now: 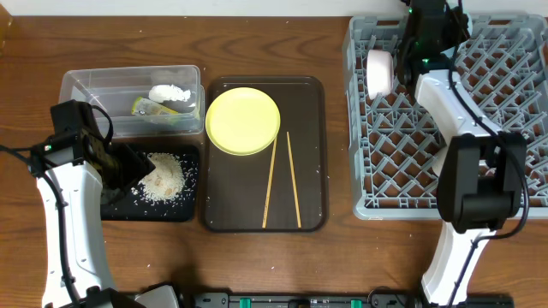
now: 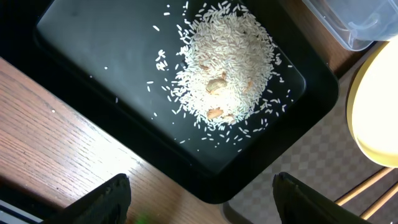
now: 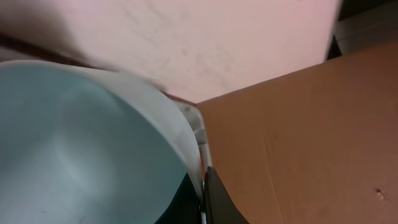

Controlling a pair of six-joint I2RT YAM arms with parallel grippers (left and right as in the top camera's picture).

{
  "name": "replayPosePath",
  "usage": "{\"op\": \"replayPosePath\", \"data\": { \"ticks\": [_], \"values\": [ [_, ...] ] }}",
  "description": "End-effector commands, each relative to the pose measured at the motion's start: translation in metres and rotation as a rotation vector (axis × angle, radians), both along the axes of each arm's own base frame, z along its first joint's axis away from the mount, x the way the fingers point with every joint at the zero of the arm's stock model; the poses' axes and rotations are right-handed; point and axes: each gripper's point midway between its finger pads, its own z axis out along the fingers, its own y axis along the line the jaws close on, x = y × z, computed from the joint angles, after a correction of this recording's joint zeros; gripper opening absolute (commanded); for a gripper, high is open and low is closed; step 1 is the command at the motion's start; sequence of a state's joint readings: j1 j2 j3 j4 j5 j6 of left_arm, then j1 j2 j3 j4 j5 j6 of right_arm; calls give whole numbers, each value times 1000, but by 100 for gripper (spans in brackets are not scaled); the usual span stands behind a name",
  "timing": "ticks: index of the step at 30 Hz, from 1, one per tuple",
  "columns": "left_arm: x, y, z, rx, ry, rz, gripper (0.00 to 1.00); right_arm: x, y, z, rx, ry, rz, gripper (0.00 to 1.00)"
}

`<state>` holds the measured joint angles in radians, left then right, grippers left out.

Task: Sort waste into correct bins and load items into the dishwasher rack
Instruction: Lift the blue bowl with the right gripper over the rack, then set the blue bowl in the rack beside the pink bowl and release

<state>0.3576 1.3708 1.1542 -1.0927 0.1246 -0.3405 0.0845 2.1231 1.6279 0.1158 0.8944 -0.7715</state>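
Note:
My left gripper (image 1: 128,167) (image 2: 200,193) is open and empty, low over the near corner of the black tray (image 1: 111,205) (image 2: 93,56), which holds a pile of rice scraps (image 1: 163,175) (image 2: 227,62). The clear box (image 1: 94,81) holds the white tissue (image 1: 169,92) and the green-yellow wrapper (image 1: 158,108). The yellow plate (image 1: 243,120) and two chopsticks (image 1: 272,180) lie on the brown serving tray (image 1: 312,154). My right gripper (image 1: 399,65) (image 3: 204,199) is shut on the rim of a light blue bowl (image 1: 379,70) (image 3: 74,149), held on edge over the far middle of the grey rack (image 1: 505,111). A white bowl or cup is on its side at the rack's left.
The plate's edge (image 2: 373,118) and chopstick tips show at the right of the left wrist view. Bare wooden table (image 1: 342,265) lies in front of the trays and the rack. The right arm reaches over the rack's middle.

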Motion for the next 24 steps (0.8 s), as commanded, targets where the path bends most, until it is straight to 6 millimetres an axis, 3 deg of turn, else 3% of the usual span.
{"op": "replayPosePath", "data": {
  "ticks": [1, 7, 13, 20, 24],
  "values": [
    [1, 1, 5, 7, -16, 9, 76, 0, -9, -13, -21, 34, -32, 1],
    [1, 1, 5, 7, -17, 10, 76, -2, -8, -17, -2, 25, -43, 1],
    [1, 1, 5, 6, -17, 13, 76, -18, 5, -40, 47, 83, -87, 1],
    [1, 1, 5, 6, -16, 13, 76, -41, 27, -69, 274, 54, -139, 1],
    [1, 1, 5, 6, -17, 13, 76, -50, 39, -71, 428, 49, -129, 1]
  ]
}}
